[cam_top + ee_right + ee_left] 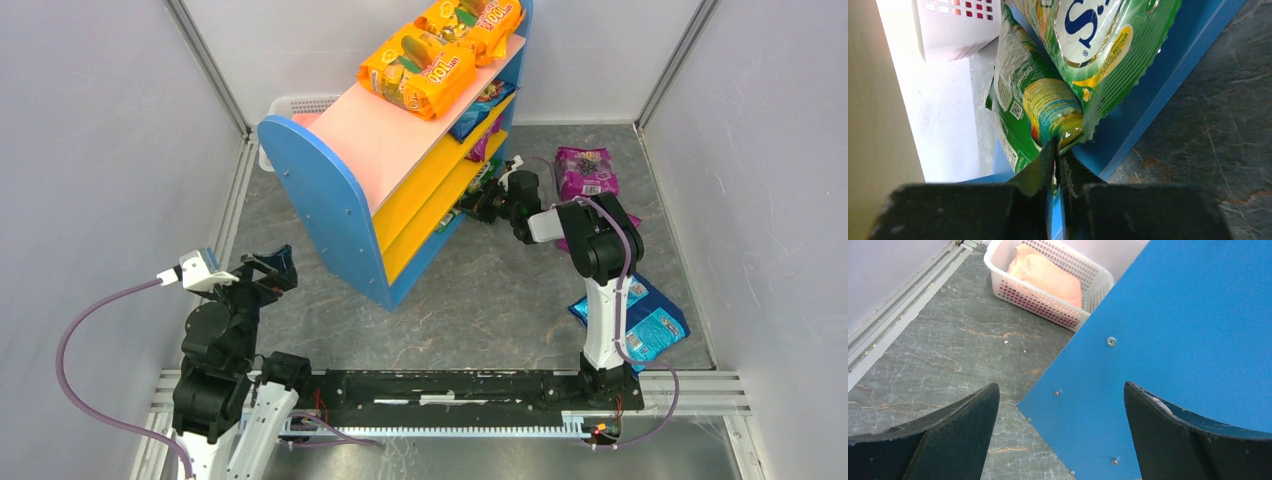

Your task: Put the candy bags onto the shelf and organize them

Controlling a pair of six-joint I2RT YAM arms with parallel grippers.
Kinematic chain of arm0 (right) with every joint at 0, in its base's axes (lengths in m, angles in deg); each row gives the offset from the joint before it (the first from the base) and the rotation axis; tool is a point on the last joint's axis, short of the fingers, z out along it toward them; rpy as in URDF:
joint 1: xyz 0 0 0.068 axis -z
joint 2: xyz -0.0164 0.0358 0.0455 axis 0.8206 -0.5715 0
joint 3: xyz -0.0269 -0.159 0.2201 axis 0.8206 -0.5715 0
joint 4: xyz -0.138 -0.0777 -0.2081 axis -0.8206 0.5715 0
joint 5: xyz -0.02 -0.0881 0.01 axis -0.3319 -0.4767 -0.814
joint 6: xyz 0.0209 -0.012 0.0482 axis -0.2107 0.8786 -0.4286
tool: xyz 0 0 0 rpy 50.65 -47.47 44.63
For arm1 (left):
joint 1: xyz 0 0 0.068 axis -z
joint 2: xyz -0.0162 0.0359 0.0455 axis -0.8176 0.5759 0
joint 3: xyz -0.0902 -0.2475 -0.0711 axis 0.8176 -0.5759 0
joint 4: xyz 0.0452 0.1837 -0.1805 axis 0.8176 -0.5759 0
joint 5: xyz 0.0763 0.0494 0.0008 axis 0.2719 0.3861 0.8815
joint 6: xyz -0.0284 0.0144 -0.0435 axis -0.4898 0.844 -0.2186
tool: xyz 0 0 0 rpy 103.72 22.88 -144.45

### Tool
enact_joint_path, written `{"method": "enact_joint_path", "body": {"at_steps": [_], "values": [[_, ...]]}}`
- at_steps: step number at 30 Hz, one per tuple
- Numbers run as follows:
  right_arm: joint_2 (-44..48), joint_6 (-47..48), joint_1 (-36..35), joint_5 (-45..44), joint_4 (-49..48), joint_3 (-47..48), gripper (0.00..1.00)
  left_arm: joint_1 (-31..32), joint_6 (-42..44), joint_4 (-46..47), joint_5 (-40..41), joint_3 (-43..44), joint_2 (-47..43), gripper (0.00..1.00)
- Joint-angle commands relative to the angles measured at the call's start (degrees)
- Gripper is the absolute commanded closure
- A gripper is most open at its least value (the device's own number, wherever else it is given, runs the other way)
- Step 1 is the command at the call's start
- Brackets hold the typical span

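The shelf (pixel 340 190) has blue sides, a pink top and two yellow boards. Two orange candy bags (pixel 418 68) lie on its top; blue and purple bags (pixel 482 112) sit on the inner boards. My right gripper (pixel 482 200) is at the bottom board's open side, shut on the crimped edge of a green candy bag (pixel 1030 110), with a second green bag (pixel 1098 40) leaning beside it. Purple bags and a blue bag lie on the floor at right. My left gripper (pixel 268 268) is open and empty, facing the shelf's blue side panel (pixel 1173 330).
A white slatted basket (pixel 1048 300) holding something orange-pink stands behind the shelf by the back-left wall; it also shows in the top view (pixel 295 105). Grey walls close in on the left, right and back. The rail (pixel 450 385) runs along the near edge.
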Motion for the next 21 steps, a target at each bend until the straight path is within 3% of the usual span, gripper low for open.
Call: {"method": "enact_joint_path", "body": {"at_steps": [1, 6, 10, 15, 21], "values": [[2.22, 3.85, 0.76, 1.22, 3.62, 2.71, 0.83, -0.37, 1.91, 2.72, 0.60, -0.03, 0.42, 0.00], [9.29, 11.56, 1.07, 1.16, 12.88, 1.36, 0.58, -0.37, 1.86, 2.62, 0.35, 0.01, -0.26, 0.00], [18.17, 19.87, 1.05, 3.24, 16.43, -8.47, 0.43, -0.29, 1.91, 2.64, 0.25, -0.04, -1.38, 0.00], [31.45, 33.09, 0.99, 0.78, 24.91, -23.73, 0.38, -0.15, 1.91, 2.63, 0.27, -0.12, -2.63, 0.00], [47.90, 44.39, 1.00, -12.04, 39.45, -31.10, 0.31, 1.09, 1.91, 2.68, -0.21, -0.13, -2.75, 0.00]]}}
